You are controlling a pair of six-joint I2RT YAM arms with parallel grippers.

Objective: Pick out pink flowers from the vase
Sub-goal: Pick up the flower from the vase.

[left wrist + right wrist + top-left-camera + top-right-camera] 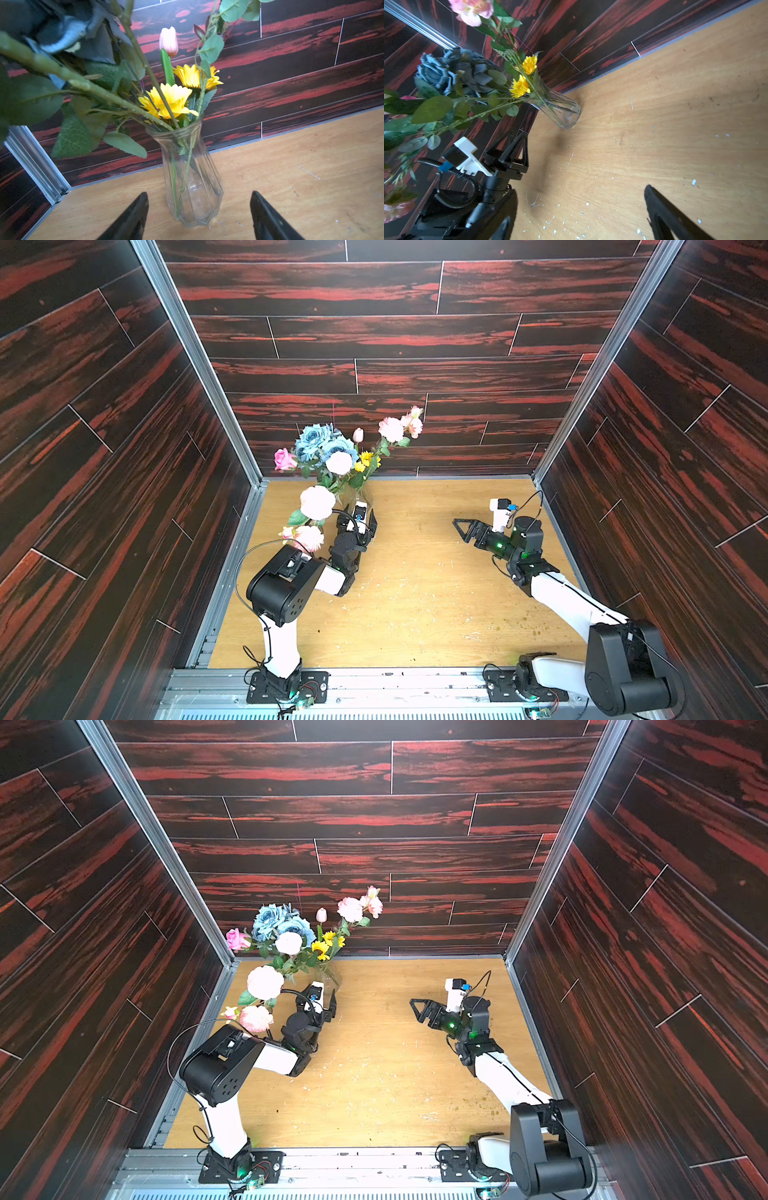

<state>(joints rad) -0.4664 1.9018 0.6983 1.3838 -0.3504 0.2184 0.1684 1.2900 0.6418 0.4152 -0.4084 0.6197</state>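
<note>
Dark, red-streaked plank walls enclose a scuffed wooden table on three sides. The left arm reaches toward the far left corner. The right arm bends over the table's right half, well apart from the bouquet.

The pink flowers are in the vase, stems running back to its neck. Two big pale blooms lean out low over the left arm. A spray rises tall on the right side. A deeper pink rose sits at the bunch's left edge. Blue roses crown the bunch.

The vase is clear ribbed glass, upright on the table near the back wall, far left.

Left pincer: spread, one finger on each side of the vase's upper part, neither touching the glass, nothing held. Right pincer: spread wide, empty, pointing toward the vase.

Sunflowers sit just above the rim. The pale tulip bud stands upright behind them. White flecks dot the table.
</note>
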